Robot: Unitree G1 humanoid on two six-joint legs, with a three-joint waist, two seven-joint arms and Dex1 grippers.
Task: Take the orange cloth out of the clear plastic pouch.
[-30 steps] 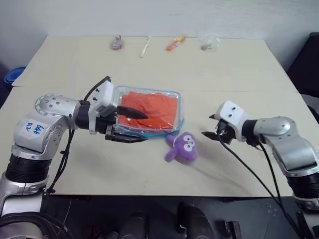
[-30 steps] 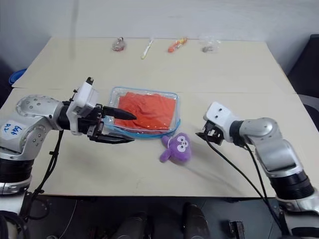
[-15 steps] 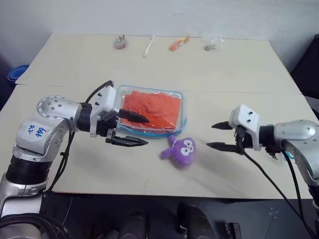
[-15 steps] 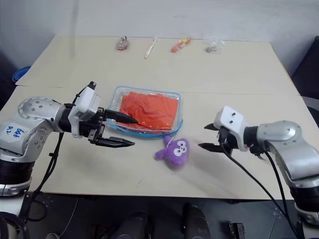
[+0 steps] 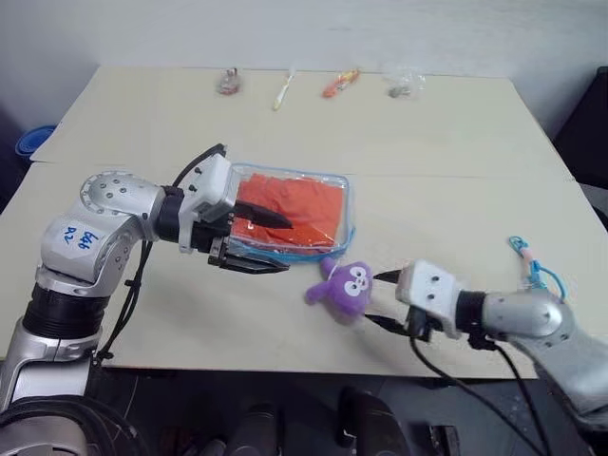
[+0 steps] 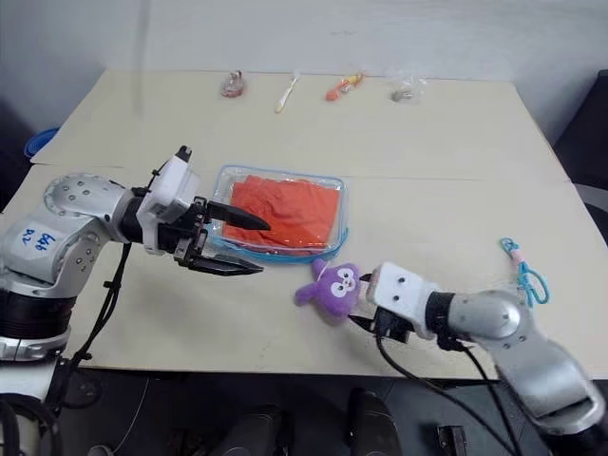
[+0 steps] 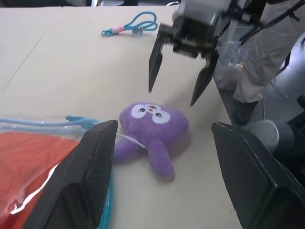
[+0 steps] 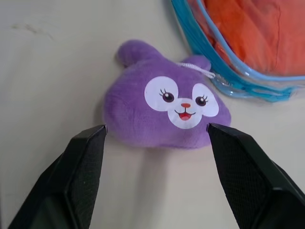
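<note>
Since the cloth [image 5: 287, 208] looks soft and light inside the slick pouch [image 5: 334, 237], pinch a fold at its mouth; both the left gripper [image 5: 269, 243] and the right gripper [image 5: 382, 300] stand apart, empty.

You've got 1 clear plastic pouch [image 5: 290, 217] w/ 1 orange cloth [image 5: 288, 205] inside. 1 purple plush toy [image 5: 344, 285] by it. Far edge of the table [image 5: 456, 152]: 4 small items, i.e. 1 dark round bit [image 5: 226, 82], 1 white stick [image 5: 282, 89], 1 slim orange item [image 5: 336, 83], 1 clear wrapper bag [image 5: 400, 85]. 1 blue cord loop [image 5: 534, 272] on the right. 2 grippers: left gripper [image 5: 258, 242], right gripper [image 5: 383, 299].
</note>
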